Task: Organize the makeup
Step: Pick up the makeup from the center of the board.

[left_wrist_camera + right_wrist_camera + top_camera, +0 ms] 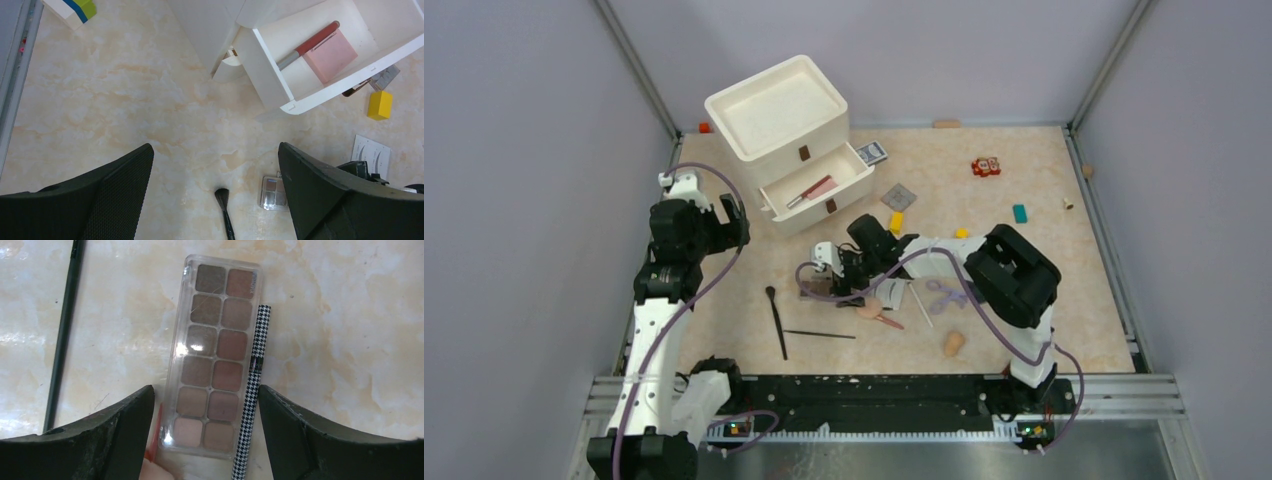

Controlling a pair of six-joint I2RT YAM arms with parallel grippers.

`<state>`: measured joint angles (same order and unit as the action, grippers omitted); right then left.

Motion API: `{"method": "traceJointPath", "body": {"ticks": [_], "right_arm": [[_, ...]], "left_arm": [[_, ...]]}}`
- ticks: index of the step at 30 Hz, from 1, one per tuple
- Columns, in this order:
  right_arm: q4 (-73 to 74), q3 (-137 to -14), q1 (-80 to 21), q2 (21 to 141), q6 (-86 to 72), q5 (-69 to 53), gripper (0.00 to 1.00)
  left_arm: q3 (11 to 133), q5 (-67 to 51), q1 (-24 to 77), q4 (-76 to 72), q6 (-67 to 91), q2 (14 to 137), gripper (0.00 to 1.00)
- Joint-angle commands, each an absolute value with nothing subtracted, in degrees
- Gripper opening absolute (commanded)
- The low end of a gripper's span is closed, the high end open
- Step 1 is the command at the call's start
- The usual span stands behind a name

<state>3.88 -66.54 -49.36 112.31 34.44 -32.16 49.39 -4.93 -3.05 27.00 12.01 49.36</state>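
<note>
Straddling the brown eyeshadow palette (215, 355), your right hand (205, 395) is unclenched; closing may trap the houndstooth pencil (254, 385) alongside, skewing your grip.

The light is bright, even and diffuse from above. The marbled worktop (1044, 300) carries no hard shadows, only soft grey smudges under the right arm (1014, 270) and beneath the open drawer (325, 50) of the white drawer unit (776, 105). The top view is sharp, though its side walls splay outward toward the corners. In the right wrist view, the clear lid of the brown eyeshadow palette (215, 360) shows small white glints. The black fingers (100, 440) of the right gripper (205, 390) sit close to the lens — dark, soft-edged, nearly featureless. Those of the left gripper (215, 146) show a faint mesh texture.
</note>
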Motion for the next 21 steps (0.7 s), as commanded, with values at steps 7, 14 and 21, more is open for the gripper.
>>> {"method": "traceJointPath", "body": {"ticks": [7, 14, 21], "right_arm": [[1.4, -59.1, -53.5, 107.5, 33.8, -25.7, 0.77], [-3.6, -57.6, -54.1, 104.2, 34.1, -20.3, 0.79], [-2.9, -58.4, -54.3, 103.4, 34.0, -23.9, 0.77]], "left_arm": [[49.8, -6.2, -3.5, 24.3, 11.5, 48.9, 0.99], [49.8, -6.2, -3.6, 24.3, 11.5, 49.0, 0.99], [49.8, -6.2, -3.6, 24.3, 11.5, 49.3, 0.99]]}}
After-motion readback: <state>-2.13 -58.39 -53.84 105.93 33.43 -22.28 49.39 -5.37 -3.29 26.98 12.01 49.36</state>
